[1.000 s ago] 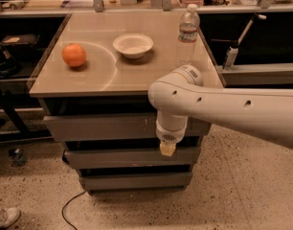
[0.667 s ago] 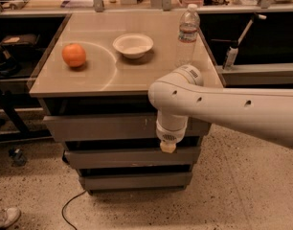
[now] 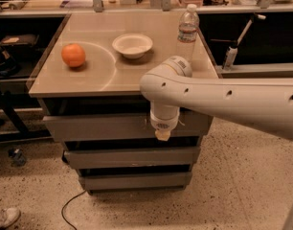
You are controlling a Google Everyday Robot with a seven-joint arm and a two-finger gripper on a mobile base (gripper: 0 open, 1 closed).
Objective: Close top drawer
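"Floor (image 3: 242, 186) lies nearest us, speckled, with a dark cable (image 3: 70, 206) curling over it and a shoe (image 3: 4, 217) in the lower left corner. What do we see above that?"

"The white arm (image 3: 242, 99) reaching in from the right, its wrist turned downward. The claw (image 3: 162, 135) hangs just in front of the top drawer (image 3: 98, 127), right of centre — how far open it is we cannot tell, and we see nothing in its hold."

"And the drawer itself?"

"It is the tallest of three grey fronts, directly under the tabletop (image 3: 103, 80), with two narrower fronts (image 3: 132, 156) below it. Farther back, on the tabletop, we find an orange (image 3: 73, 55) at the left, a white bowl (image 3: 132, 45) near the middle and a water bottle (image 3: 188, 27) upright by the right edge — all well apart."
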